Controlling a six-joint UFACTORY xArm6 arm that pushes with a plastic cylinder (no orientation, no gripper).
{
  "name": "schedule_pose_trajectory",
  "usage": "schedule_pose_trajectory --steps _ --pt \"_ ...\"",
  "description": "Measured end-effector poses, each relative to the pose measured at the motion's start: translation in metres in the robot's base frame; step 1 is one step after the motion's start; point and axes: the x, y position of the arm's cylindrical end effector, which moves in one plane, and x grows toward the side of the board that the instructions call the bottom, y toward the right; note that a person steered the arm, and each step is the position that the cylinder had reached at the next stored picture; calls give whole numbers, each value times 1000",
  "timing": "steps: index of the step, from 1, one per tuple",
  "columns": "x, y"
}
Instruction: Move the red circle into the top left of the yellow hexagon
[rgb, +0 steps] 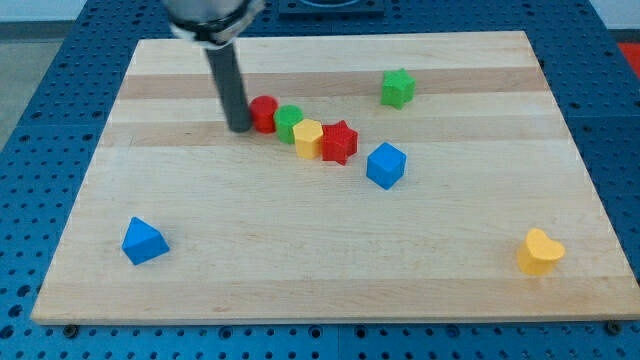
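The red circle lies in the upper middle of the wooden board. It touches a green circle on its right. The yellow hexagon comes after the green circle, then a red star, all in one slanting row that runs down to the view's right. My tip stands right against the left side of the red circle. The dark rod rises from it to the view's top.
A green star lies at the upper right. A blue cube sits right of the red star. A blue triangle lies at the lower left. A yellow heart lies at the lower right.
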Motion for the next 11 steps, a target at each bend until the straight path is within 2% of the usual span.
schedule_pose_trajectory --steps 1,3,4,5,7,10,11 --pt "-7 7" --pt "-69 -31" --pt "-100 -15" --pt "-102 23" --pt "-54 26" --pt "-8 10" --pt "18 21"
